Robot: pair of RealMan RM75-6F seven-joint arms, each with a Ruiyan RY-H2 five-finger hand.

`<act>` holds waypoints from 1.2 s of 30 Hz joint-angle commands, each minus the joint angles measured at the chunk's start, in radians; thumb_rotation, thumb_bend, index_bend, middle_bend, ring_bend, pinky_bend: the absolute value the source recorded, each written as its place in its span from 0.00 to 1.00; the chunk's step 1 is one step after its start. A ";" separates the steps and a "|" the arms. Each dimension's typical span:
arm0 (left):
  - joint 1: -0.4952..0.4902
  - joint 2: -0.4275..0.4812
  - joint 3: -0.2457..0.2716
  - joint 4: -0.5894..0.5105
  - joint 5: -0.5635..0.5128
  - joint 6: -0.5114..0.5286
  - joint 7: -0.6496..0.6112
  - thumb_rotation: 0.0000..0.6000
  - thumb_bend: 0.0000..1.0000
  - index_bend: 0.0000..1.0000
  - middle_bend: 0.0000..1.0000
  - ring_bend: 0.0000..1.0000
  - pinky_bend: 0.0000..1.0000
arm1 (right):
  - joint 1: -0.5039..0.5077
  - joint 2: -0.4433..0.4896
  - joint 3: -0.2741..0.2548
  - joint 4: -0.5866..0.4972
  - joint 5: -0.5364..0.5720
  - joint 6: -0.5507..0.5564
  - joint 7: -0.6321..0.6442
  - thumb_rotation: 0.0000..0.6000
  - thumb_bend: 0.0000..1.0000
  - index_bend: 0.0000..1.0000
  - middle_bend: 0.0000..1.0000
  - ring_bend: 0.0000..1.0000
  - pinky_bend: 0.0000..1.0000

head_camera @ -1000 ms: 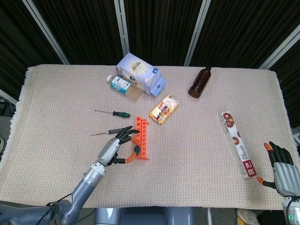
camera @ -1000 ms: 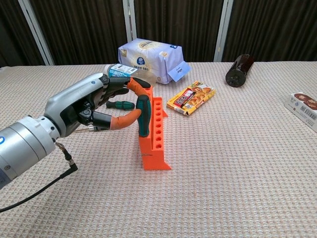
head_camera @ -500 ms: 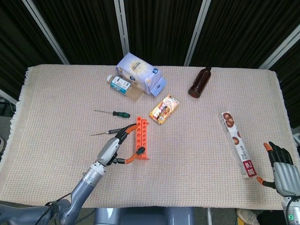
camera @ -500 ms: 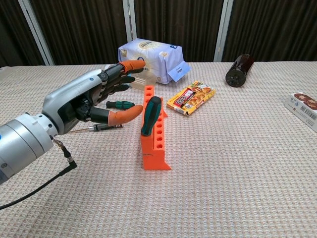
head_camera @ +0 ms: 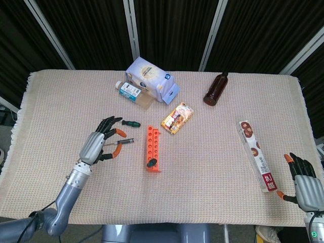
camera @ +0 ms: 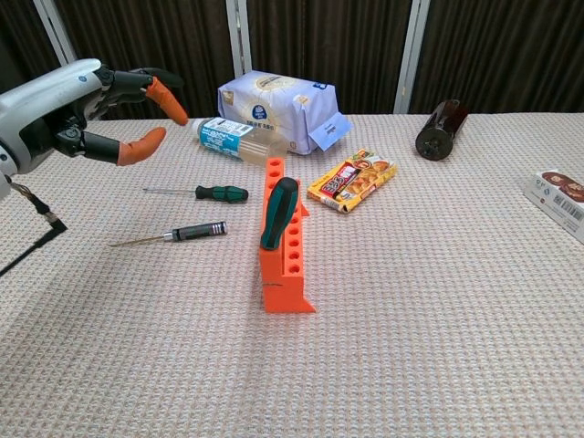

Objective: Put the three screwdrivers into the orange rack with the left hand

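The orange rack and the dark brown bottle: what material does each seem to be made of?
The orange rack with a row of holes looks like matte moulded plastic: uniform bright colour, dull surface, no grain. The dark brown bottle lying on its side looks like glass, being dark, smooth and faintly glossy, though tinted plastic cannot be ruled out.

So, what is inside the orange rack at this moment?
The orange rack holds one green-handled screwdriver, standing tilted in a hole near its front end. Its shaft is hidden inside. The other holes look empty.
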 commanded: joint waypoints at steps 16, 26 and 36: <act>-0.262 -0.018 -0.029 0.025 -0.570 -0.201 0.857 1.00 0.25 0.46 0.05 0.00 0.00 | -0.003 -0.005 -0.007 -0.011 -0.016 0.014 -0.010 1.00 0.00 0.02 0.00 0.00 0.03; -0.380 -0.127 -0.029 0.136 -0.796 -0.212 1.026 1.00 0.37 0.38 0.00 0.00 0.00 | -0.002 -0.006 -0.005 -0.009 -0.009 0.009 -0.010 1.00 0.00 0.02 0.00 0.00 0.03; -0.418 -0.173 -0.017 0.194 -0.870 -0.218 1.044 1.00 0.37 0.36 0.00 0.00 0.00 | -0.004 -0.004 -0.003 -0.011 0.000 0.008 -0.012 1.00 0.00 0.02 0.00 0.00 0.03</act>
